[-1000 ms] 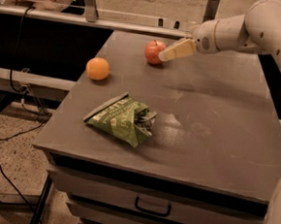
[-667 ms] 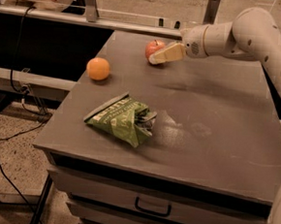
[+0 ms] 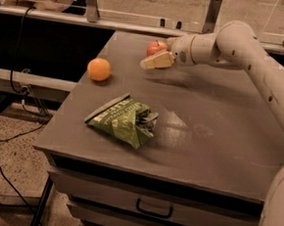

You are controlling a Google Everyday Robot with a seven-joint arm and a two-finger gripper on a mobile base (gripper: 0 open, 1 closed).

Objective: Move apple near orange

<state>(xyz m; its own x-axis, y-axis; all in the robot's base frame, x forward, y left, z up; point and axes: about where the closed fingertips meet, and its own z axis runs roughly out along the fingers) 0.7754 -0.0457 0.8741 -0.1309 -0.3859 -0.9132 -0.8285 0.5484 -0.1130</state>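
Note:
The apple point(image 3: 156, 47), red with a yellowish patch, sits at the far middle of the grey table point(image 3: 218, 140). The orange point(image 3: 99, 69) lies near the table's left edge, apart from the apple, to its left and nearer the camera. My gripper point(image 3: 151, 62) reaches in from the right on the white arm point(image 3: 245, 49). Its cream tip is just in front of and slightly below the apple, pointing left toward the orange. It hides the apple's lower right part. I cannot see it holding the apple.
A crumpled green chip bag point(image 3: 124, 121) lies in the front left part of the table. A drawer handle point(image 3: 153, 209) shows below the front edge. Railings and a glass panel run behind the table; cables hang at the left.
The gripper has moved left, from the apple's right side to just in front of it. The apple, orange and bag have stayed in place.

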